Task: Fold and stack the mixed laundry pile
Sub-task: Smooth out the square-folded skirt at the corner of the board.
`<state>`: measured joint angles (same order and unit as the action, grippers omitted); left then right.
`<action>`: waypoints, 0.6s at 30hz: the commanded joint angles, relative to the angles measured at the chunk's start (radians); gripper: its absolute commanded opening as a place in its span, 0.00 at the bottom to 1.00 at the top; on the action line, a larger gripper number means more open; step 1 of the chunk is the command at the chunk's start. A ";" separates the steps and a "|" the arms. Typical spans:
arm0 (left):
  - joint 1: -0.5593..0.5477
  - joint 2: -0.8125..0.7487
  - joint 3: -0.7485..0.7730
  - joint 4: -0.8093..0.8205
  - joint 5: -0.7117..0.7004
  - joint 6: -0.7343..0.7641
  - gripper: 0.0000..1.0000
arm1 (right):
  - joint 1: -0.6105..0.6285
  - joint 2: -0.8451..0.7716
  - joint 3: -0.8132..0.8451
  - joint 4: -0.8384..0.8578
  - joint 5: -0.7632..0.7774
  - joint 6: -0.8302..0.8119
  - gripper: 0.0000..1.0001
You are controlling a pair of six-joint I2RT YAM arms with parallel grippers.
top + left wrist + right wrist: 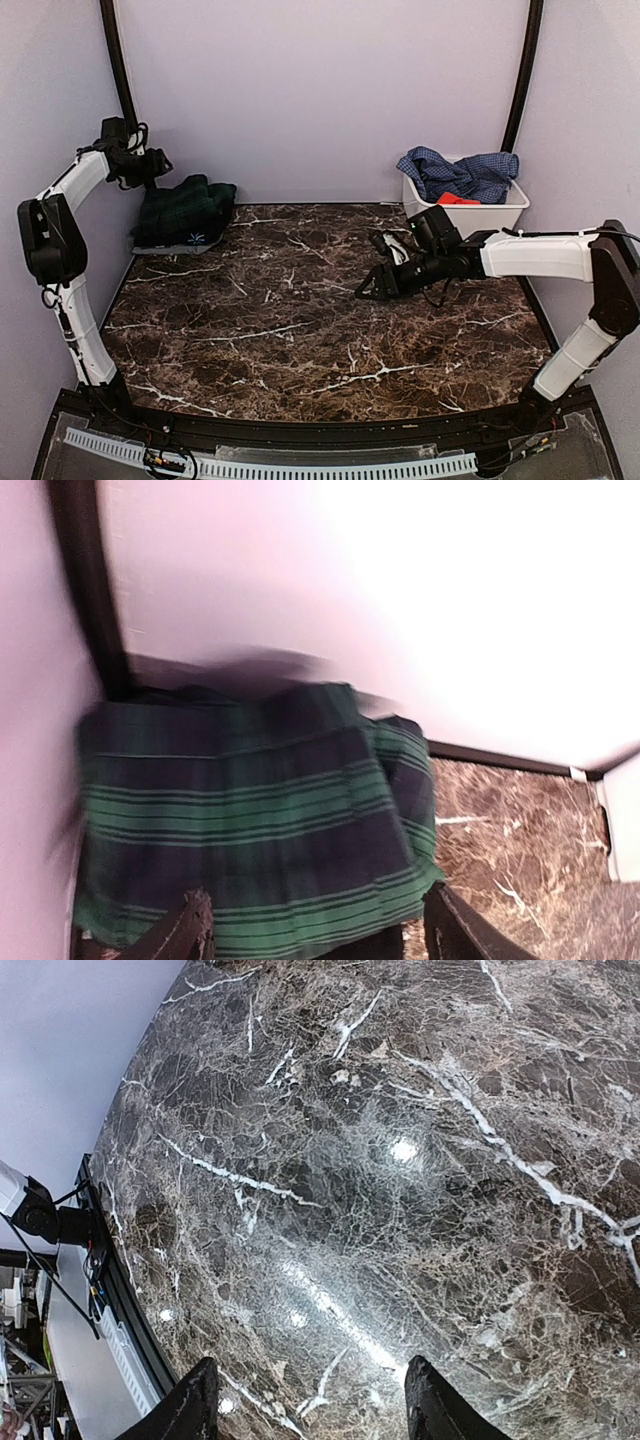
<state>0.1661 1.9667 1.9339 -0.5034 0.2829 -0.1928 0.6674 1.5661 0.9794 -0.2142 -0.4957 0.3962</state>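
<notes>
Right tool (310,1400) and left tool (320,930) released; plaid garment (250,820) lengthwise along back wall (320,90)

**Soft, even light; one view smeared**

Seen from above, the scene is evenly lit and sharp, with only faint shadows. The left wrist view is blurred: the plaid garment (250,810) smears, and the wall (480,600) behind it burns out to white. The right wrist view is crisp, with bright glare spots on the polished marble table (404,1149). Its lines bow toward the picture's edges.

white bin (482,218) — far right, on marble table (300,330).
</notes>
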 commanded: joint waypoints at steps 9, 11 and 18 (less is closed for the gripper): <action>-0.147 0.312 0.202 -0.169 -0.009 0.146 0.68 | -0.005 -0.046 -0.021 -0.025 0.030 -0.001 0.60; -0.153 0.301 0.145 -0.186 -0.012 0.154 0.66 | -0.005 -0.060 -0.032 -0.025 0.038 -0.001 0.61; -0.154 0.187 -0.014 -0.178 -0.050 0.168 0.65 | -0.005 -0.077 -0.033 -0.021 0.034 -0.008 0.63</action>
<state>0.0082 2.2669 1.9789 -0.5884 0.2638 -0.0509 0.6674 1.5253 0.9508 -0.2432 -0.4721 0.3969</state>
